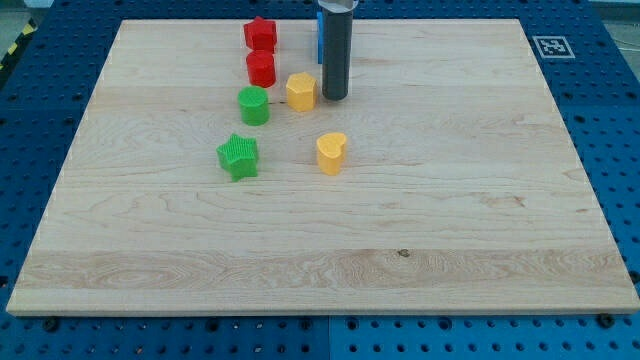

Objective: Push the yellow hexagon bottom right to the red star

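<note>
My tip [334,97] stands on the desk [450,200], just right of the yellow hexagon [301,91]; the red star [260,34] lies up-left. It is a plain rod, so no fingers.

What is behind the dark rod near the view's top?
A blue block shows as a thin strip along the rod's left edge; the rod covers the rest, so its shape cannot be told. My tip rests just right of the yellow hexagon.

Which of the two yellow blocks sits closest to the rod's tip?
The yellow hexagon, right beside my tip on the view's left; the yellow heart lies well below.
</note>
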Tool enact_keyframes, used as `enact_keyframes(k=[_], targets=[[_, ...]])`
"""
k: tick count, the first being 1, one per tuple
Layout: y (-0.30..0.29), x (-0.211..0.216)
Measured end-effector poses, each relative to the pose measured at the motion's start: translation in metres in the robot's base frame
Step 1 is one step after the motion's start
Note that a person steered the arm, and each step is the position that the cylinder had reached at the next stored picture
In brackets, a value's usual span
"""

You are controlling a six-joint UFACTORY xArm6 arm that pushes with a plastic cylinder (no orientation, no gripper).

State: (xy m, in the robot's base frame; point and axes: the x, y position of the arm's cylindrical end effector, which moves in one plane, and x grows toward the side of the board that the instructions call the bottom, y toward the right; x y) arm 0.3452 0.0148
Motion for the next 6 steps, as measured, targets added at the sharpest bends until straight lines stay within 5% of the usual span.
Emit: enact_keyframes(k=[3,6], targets=[[0.000,0.054],[-0.048,0.007]])
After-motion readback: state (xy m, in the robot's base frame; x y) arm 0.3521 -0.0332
